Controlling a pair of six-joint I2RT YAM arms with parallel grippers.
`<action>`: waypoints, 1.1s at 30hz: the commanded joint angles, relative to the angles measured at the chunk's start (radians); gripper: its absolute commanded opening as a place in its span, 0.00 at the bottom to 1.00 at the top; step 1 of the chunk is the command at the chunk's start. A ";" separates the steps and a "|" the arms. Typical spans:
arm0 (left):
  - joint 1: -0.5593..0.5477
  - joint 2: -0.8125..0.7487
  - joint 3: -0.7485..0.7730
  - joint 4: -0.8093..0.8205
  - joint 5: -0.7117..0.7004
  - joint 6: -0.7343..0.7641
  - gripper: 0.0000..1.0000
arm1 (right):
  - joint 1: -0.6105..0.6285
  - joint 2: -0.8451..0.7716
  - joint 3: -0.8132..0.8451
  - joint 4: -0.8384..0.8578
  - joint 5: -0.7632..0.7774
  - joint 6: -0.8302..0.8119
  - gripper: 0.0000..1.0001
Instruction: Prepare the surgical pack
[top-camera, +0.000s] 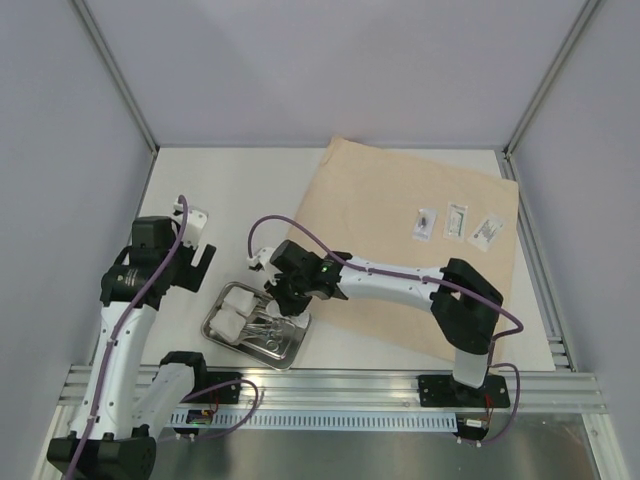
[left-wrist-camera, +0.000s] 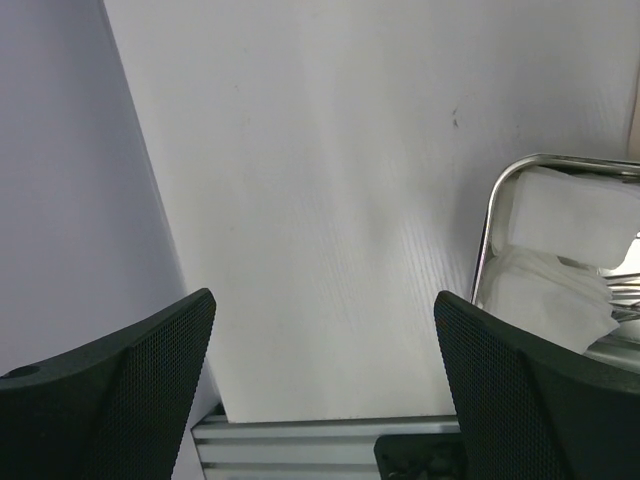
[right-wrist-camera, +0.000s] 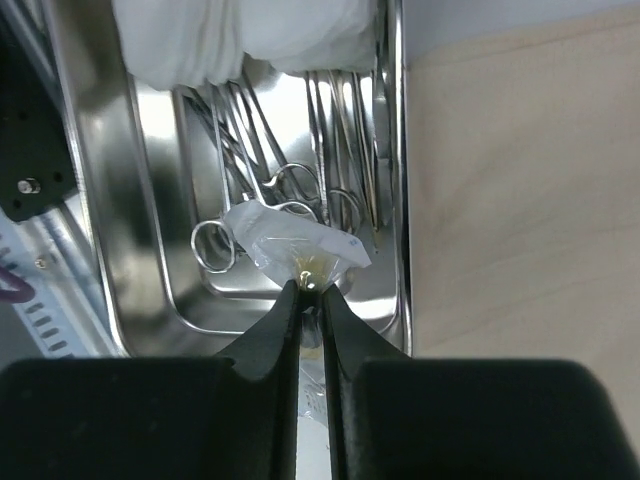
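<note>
Showing the loading of the surgical pack, seen from the near edge of the table (left-wrist-camera: 330, 150). The right gripper (right-wrist-camera: 310, 285) reaches across to the steel tray (right-wrist-camera: 100, 150). Its jaws are pinched narrow on the middle of a small clear packet (right-wrist-camera: 295, 240), which hangs just above the ring handles of the steel clamps (right-wrist-camera: 290, 185). A grip across the middle leaves both ends of the packet free, probably so that it can drop flat among the instruments once let go.

The gauze pads (right-wrist-camera: 250, 35) fill the tray's other end. This leaves the clamp end as the open spot, which would explain the aim.

The tray stands at the near corner of the tan wrap sheet (top-camera: 400, 190). Whether its rim lies on the sheet or only beside it cannot be told.

Three packets (top-camera: 456, 221) lie in a row on the sheet's far right part, well apart from the tray. They appear to be waiting their turn.

The left gripper (left-wrist-camera: 322, 310) hangs over bare table just left of the tray. Its jaws are spread wide and hold nothing, evidently to keep clear of the right arm's work.
</note>
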 joint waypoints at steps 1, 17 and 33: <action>0.008 -0.003 -0.021 0.021 0.003 -0.022 1.00 | 0.012 0.035 0.021 0.003 0.054 0.000 0.01; 0.008 0.011 -0.028 0.043 0.006 -0.013 1.00 | 0.034 0.008 0.021 -0.114 -0.206 -0.716 0.09; 0.008 0.012 -0.038 0.053 0.000 -0.006 1.00 | 0.152 0.053 0.036 -0.270 -0.239 -1.390 0.04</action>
